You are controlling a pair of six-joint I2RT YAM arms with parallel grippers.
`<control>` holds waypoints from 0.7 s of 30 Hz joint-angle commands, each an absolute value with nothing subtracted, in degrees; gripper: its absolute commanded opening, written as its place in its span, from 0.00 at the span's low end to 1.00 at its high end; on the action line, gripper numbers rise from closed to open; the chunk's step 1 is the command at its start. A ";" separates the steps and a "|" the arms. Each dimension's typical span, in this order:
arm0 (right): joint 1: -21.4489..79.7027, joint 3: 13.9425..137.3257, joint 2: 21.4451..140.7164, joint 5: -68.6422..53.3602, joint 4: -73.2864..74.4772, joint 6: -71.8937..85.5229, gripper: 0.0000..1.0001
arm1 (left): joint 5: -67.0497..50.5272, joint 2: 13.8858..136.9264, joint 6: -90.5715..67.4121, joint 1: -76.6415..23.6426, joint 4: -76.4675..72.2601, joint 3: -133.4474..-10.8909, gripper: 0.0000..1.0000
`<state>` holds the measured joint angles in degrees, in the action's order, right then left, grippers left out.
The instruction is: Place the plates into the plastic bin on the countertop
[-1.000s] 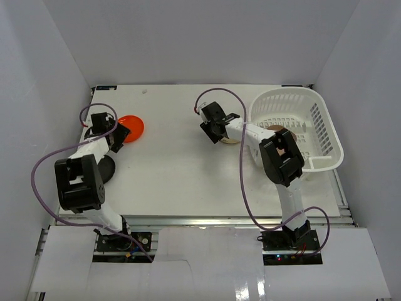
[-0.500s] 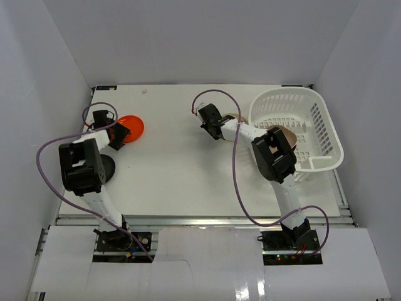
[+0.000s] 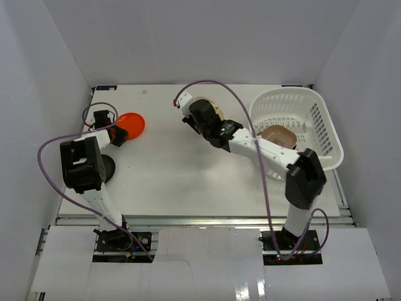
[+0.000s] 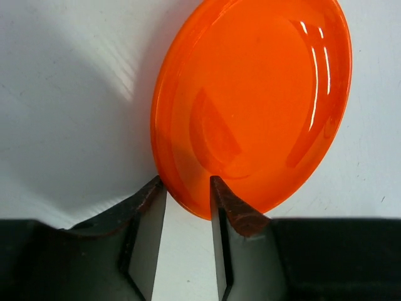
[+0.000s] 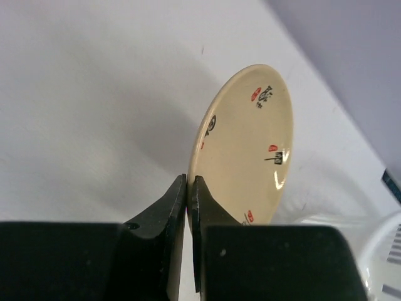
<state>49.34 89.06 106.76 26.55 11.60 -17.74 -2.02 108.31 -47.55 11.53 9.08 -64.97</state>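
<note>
My right gripper (image 3: 199, 116) is shut on the rim of a cream plate (image 3: 208, 105) with red and black marks. It holds the plate on edge above the countertop (image 3: 175, 179), left of the plastic bin (image 3: 326, 135). In the right wrist view the jaws (image 5: 189, 182) pinch the plate's (image 5: 250, 144) lower edge. A brown plate (image 3: 279, 135) lies in the bin. My left gripper (image 3: 116, 135) is open, its fingers straddling the near rim of an orange plate (image 3: 130, 126); the left wrist view shows the plate (image 4: 250, 100) between the gripper's tips (image 4: 185, 187).
A dark plate (image 3: 105, 168) lies by the left arm at the table's left edge. White walls enclose the table on three sides. A corner of the bin's rim (image 5: 391, 251) shows at the right wrist view's lower right.
The right arm has lifted the cream plate and swung it left and farther back, away from the bin. The left gripper has closed in on the orange plate's rim.
</note>
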 commanded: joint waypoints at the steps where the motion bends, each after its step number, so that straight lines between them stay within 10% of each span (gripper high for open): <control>1: 49.13 88.78 91.96 27.15 1.95 -16.96 0.08 | 1.32 110.12 -46.67 11.69 8.53 -64.78 0.38; 8: 47.56 82.72 80.08 46.47 1.58 -23.03 0.08 | 1.58 109.87 -44.65 11.69 6.51 -63.46 0.01; 21: 25.05 62.05 79.10 32.96 10.81 -1.59 0.08 | -10.28 99.25 -44.21 10.02 1.93 -61.61 0.00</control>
<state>25.19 61.01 79.77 34.87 12.19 -5.93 -6.04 105.95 -45.41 11.29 2.04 -61.82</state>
